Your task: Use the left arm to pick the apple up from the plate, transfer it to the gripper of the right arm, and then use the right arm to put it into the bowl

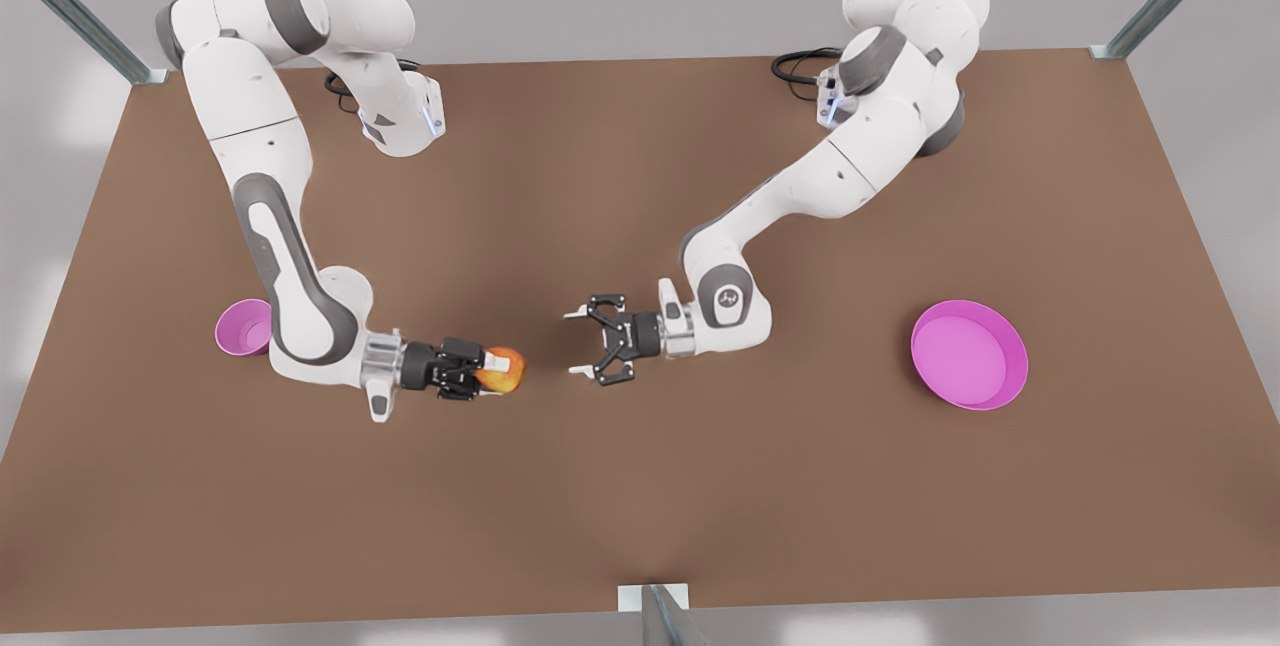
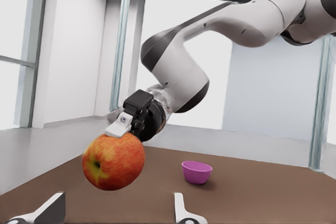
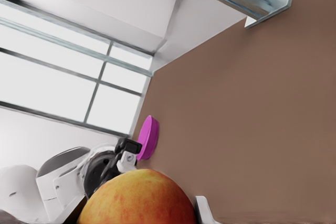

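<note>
I see the apple (image 1: 503, 371) clamped in my right hand (image 1: 488, 372), aloft mid-worktop; my left hand (image 1: 588, 339) faces it just apart, splayed and empty. Next I'd carry it over the bowl (image 1: 244, 328) and lower before letting go. My forearm covers part of the bowl, so its inside is hard to judge.

The right end effector (image 1: 490, 370) is clamped on the apple (image 1: 503, 371); the left end effector (image 1: 585, 340) is held spread open, facing it just beside
</note>
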`<state>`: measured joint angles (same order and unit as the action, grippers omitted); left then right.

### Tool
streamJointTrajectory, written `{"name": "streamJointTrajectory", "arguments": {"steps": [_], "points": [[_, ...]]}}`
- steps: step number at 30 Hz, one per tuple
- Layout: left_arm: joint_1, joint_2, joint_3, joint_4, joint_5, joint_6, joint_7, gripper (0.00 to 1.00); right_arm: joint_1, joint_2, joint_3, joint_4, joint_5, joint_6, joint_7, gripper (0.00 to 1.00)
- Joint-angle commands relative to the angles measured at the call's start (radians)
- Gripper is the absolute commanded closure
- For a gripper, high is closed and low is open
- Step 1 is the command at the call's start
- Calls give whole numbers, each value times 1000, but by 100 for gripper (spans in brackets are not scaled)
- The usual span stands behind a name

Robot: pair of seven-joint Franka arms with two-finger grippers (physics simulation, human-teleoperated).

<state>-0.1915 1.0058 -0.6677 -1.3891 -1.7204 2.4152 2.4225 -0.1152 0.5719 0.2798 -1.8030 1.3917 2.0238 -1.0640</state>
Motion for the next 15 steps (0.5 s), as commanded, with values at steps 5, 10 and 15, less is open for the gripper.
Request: {"name": "streamJointTrajectory", "arguments": {"steps": [5, 10, 15], "points": [[259, -220, -17, -180, 654, -83, -615, 0, -123, -38, 1, 1, -356, -135, 42, 30], [423, -340, -15, 88, 1632, -697, -1532, 0, -196, -109, -5, 8, -595, -155, 122, 30], [507, -550, -13, 236, 2062, -1097, -1994, 0, -271, -141, -11, 22, -833, -155, 147, 30]]}}
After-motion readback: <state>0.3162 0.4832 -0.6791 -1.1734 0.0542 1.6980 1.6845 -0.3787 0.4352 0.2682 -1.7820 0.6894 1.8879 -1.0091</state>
